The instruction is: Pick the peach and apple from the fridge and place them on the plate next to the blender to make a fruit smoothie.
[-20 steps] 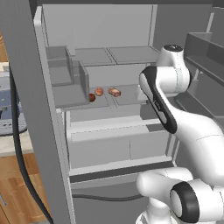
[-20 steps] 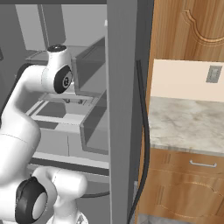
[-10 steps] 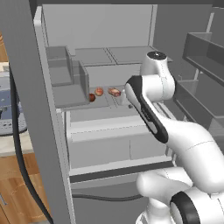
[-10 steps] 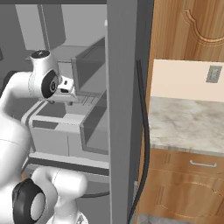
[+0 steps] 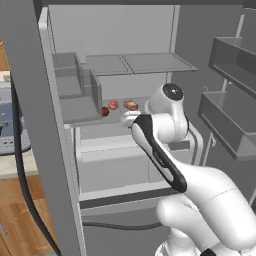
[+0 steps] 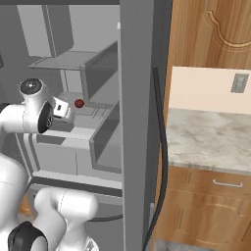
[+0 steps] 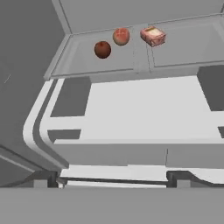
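The fridge stands open. On its middle shelf lie the dark red apple, the orange-pink peach just behind it, and a pinkish block to their right. The base views show the same apple and peach. My gripper hangs in front of the shelf, short of the fruit. It is open, the fingertips wide apart with nothing between them. From the base, the hand points into the fridge. The plate and the blender are out of view.
Door bins hang on the open right door. The grey left door stands close on the left, a blue-grey machine behind it. A marble counter with wooden cabinets lies right of the fridge. White drawers sit under the shelf.
The gripper has stayed open. The arm has swung down and left, bringing the hand in front of the fruit shelf.
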Robot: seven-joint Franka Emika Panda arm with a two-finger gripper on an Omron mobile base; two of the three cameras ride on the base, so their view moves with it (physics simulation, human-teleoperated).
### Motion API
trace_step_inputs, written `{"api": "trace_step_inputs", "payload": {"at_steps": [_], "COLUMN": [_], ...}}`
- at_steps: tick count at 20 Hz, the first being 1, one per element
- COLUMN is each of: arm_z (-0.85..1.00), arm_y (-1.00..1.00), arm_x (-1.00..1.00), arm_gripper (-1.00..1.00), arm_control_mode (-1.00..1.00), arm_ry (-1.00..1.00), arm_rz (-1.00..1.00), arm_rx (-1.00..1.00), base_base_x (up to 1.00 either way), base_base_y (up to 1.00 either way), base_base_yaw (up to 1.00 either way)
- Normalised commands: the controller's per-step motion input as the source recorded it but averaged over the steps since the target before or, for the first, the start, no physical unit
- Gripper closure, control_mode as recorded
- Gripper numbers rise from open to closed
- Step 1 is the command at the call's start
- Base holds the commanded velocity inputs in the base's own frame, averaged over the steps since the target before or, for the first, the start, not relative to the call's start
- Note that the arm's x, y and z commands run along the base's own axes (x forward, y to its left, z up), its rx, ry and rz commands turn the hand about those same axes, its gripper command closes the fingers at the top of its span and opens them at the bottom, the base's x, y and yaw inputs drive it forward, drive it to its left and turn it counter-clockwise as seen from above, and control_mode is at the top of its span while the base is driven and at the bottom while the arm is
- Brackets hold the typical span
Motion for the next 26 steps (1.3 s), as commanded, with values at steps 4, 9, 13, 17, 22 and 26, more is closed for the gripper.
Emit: {"api": "trace_step_inputs", "payload": {"at_steps": [4, 9, 13, 17, 22, 26], "arm_z": [0.0, 0.0, 0.0, 0.0, 0.0, 0.0], "arm_y": [0.45, 0.2, 0.01, 0.0, 0.0, 0.0], "arm_x": [0.2, 0.18, 0.33, 0.47, 0.64, 0.58], "arm_gripper": [-1.0, -1.0, -1.0, -1.0, -1.0, -1.0], "arm_control_mode": [-1.0, -1.0, -1.0, -1.0, -1.0, -1.0], "arm_ry": [-0.08, 0.0, 0.0, 0.0, 0.0, 0.04], "arm_rz": [0.0, 0.0, 0.0, 0.0, 0.0, 0.0], "arm_rx": [0.11, 0.0, 0.0, 0.0, 0.0, -0.01], "base_base_x": [0.0, 0.0, 0.0, 0.0, 0.0, 0.0], "base_base_y": [0.0, 0.0, 0.0, 0.0, 0.0, 0.0], "base_base_yaw": [0.0, 0.0, 0.0, 0.0, 0.0, 0.0]}}
